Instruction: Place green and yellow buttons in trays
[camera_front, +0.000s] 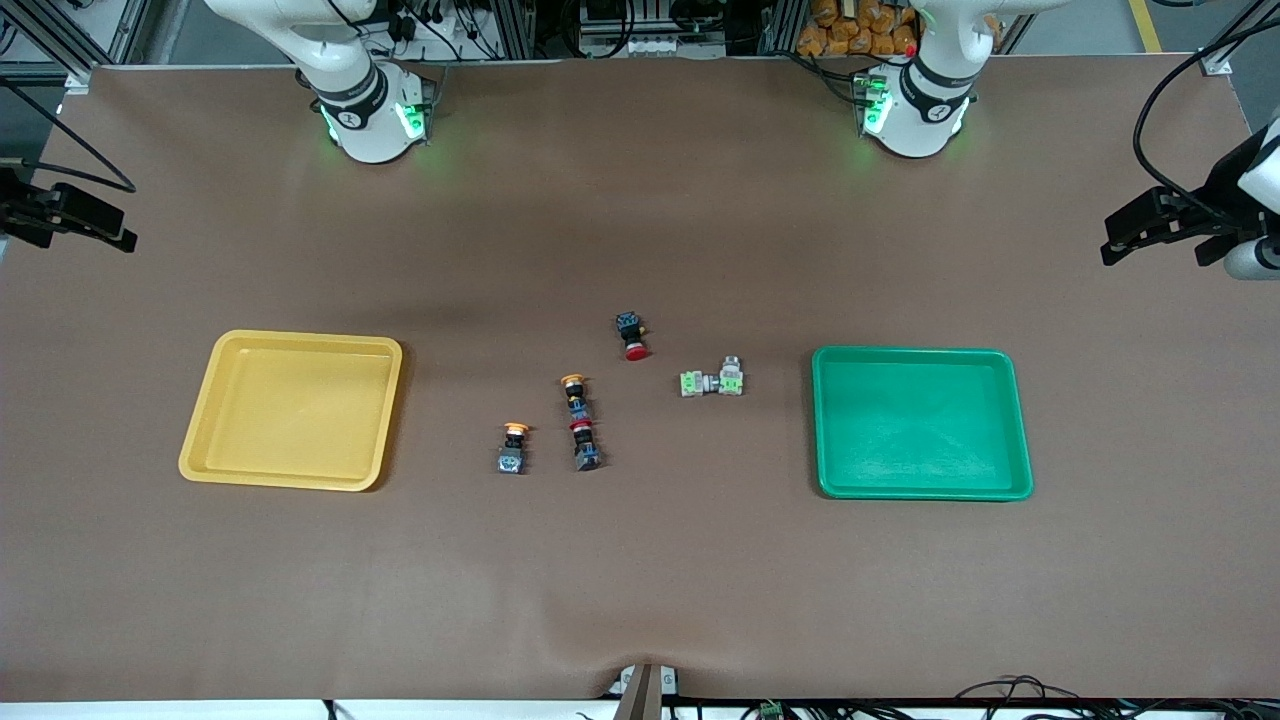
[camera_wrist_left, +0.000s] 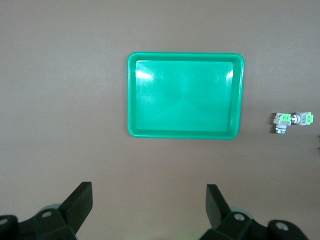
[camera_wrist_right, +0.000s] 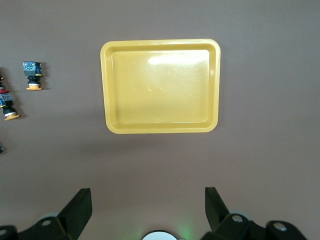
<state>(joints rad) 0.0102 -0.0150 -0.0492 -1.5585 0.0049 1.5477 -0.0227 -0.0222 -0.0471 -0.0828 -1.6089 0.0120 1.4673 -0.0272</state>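
You see the two green-faced switches (camera_front: 712, 381) touching each other near the green tray (camera_front: 1015, 420), and the two orange-capped buttons (camera_front: 573, 392) nearer the yellow tray (camera_front: 200, 440). The left gripper (camera_wrist_left: 149, 202) hangs wide open over the table beside the green tray; the right gripper (camera_wrist_right: 148, 204), wide too, is beside the yellow one.

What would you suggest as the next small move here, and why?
Probably bring the open left gripper, now raised over bare table, down over the two green buttons lying together beside the green tray. Both trays hold nothing yet, and that pair lies closest to its tray. The open right gripper waits beside the yellow tray.
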